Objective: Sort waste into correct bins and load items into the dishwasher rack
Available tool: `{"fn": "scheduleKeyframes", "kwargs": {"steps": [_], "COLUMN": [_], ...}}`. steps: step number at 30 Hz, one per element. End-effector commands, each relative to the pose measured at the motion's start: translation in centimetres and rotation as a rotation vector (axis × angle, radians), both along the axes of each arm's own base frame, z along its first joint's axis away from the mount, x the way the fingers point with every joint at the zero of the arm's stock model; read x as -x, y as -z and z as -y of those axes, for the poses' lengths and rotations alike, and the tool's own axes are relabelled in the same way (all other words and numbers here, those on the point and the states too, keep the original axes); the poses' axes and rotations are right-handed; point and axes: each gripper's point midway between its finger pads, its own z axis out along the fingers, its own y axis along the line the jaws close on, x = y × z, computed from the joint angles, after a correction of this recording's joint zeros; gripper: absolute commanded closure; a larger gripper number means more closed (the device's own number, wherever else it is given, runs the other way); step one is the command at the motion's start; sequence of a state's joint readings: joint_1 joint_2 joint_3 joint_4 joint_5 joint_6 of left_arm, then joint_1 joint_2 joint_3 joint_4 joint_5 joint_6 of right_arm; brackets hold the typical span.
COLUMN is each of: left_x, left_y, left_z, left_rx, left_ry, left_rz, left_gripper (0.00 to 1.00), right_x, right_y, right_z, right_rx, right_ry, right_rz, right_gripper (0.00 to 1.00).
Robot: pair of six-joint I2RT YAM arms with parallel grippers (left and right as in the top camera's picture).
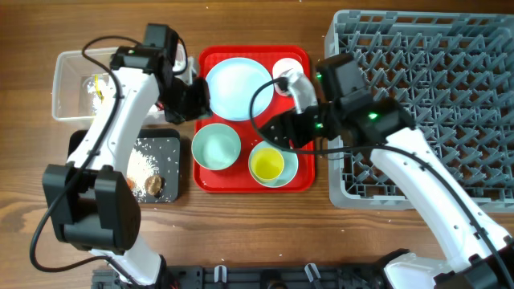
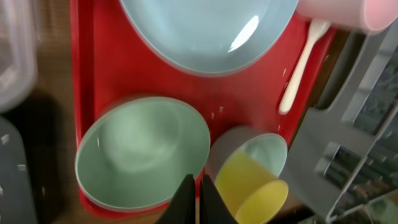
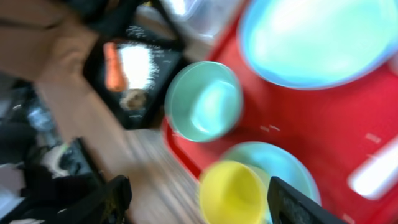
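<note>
Left gripper: jaws shut, holding nothing, above left bowl on red tray.
Right gripper: jaws wide apart, holding nothing, over yellow cup nested in near-right bowl.

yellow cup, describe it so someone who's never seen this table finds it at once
Find the flat red plastic tray left of the large grey pegged plastic rack. Two light blue bowls sit along its near edge, and the small yellow plastic cup sits inside the right bowl. It is the only yellow thing on the tray; the left bowl is empty.
</note>
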State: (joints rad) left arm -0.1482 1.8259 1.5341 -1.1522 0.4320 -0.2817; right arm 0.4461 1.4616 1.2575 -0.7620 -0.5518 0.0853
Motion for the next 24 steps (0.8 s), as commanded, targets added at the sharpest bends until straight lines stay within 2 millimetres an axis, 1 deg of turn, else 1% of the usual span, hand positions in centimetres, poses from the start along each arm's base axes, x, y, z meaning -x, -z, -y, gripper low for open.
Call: {"fn": "scheduleKeyframes", "kwargs": {"steps": [1, 2, 3, 5, 6, 8, 10, 15, 16, 18, 20, 22, 24], "left_x": [2.7, 3.4, 4.0, 4.6, 4.8, 5.5, 6.3, 7.7, 8.2, 9.0, 9.5, 9.7, 9.7], "left_y": [-1.1, -1.0, -0.7, 0.0, 0.2, 0.4, 0.5, 1.3, 1.6, 2.3, 2.8, 3.7, 4.4], "left_z": [2.6, 3.5, 4.2, 4.7, 4.9, 5.7, 6.9, 8.1, 8.2, 8.2, 8.0, 7.9, 8.2], "left_rx": [0.016, 0.001, -0.034, -0.142, -0.191, -0.24, -0.244, -0.262, -0.267, -0.277, -0.282, -0.284, -0.266], "left_ry": [0.094, 0.127, 0.161, 0.186, 0.188, 0.209, 0.249, 0.266, 0.276, 0.291, 0.295, 0.295, 0.296], "left_rz": [-0.031, -0.04, -0.039, -0.028, -0.02, -0.012, -0.008, -0.029, -0.039, -0.06, -0.079, -0.083, -0.081], "left_gripper": [0.96, 0.95, 0.96, 0.94, 0.91, 0.89, 0.85, 0.76, 0.72, 0.54, 0.52, 0.52, 0.53], "right_x": [-2.0, -2.4, -2.8, -3.1, -3.1, -3.3, -3.4, -3.3, -3.3, -3.5, -3.5, -3.5, -3.5], "right_y": [0.9, 1.2, 1.4, 1.8, 1.9, 2.1, 2.2, 2.4, 2.4, 2.6, 2.6, 2.6, 2.6], "right_z": [3.7, 4.8, 6.0, 7.5, 8.1, 9.0, 9.3, 9.3, 9.4, 9.7, 9.7, 9.7, 9.7], "right_rx": [0.111, 0.133, 0.151, 0.167, 0.171, 0.175, 0.178, 0.182, 0.186, 0.203, 0.204, 0.204, 0.203], "right_ry": [0.129, 0.164, 0.198, 0.239, 0.255, 0.278, 0.286, 0.284, 0.287, 0.299, 0.298, 0.298, 0.298], "right_rz": [0.017, 0.009, 0.0, -0.024, -0.035, -0.047, -0.053, -0.062, -0.061, -0.055, -0.054, -0.055, -0.055], "right_gripper": [0.19, 0.14, 0.12, 0.11, 0.1, 0.1, 0.1, 0.08, 0.07, 0.06, 0.05, 0.05, 0.05]}}
